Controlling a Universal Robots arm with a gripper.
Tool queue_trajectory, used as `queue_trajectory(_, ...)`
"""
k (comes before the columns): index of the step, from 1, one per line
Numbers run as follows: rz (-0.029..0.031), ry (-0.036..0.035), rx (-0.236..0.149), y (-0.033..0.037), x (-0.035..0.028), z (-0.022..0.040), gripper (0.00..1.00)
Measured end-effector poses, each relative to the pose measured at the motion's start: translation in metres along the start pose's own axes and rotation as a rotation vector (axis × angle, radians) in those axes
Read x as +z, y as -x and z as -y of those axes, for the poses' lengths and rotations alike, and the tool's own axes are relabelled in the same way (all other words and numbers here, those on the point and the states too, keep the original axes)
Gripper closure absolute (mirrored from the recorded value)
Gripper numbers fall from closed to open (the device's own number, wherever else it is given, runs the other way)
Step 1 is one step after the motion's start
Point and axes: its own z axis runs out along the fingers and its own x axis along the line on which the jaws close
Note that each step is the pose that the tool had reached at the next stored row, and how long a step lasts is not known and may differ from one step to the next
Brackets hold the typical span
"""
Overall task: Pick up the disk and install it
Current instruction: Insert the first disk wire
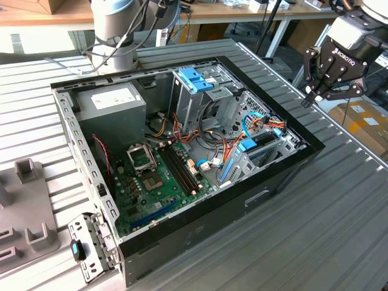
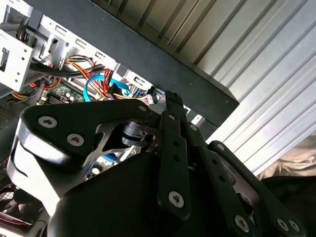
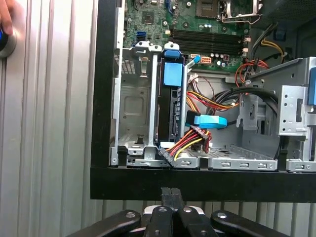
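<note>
Pressed together and empty, my gripper (image 3: 171, 197) hovers outside the case wall (image 3: 222, 185); I see the disk (image 3: 172, 98) on edge straight ahead, its long axis running away.

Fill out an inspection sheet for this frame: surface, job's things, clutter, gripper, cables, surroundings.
surface: ribbed metal table carrying an open computer case.
job's things: disk stands edge-on in a bay by the case wall, with a blue tab at one end; it appears seated.
clutter: grey fixture blocks at the exterior view's left.
gripper: gripper shut, empty, outside the case near that bay.
cables: red-yellow-black bundle and blue cable beside the disk.
surroundings: cardboard boxes, robot base.
</note>
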Motion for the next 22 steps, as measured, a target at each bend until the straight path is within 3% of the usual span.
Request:
queue_trajectory(15,0.0018,0.0084,-0.129,0.0000,0.0000,0.0000,0.89)
queue_trajectory(22,0.0025,0.0111,-0.172,0.0000,0.0000,0.0000,0.89)
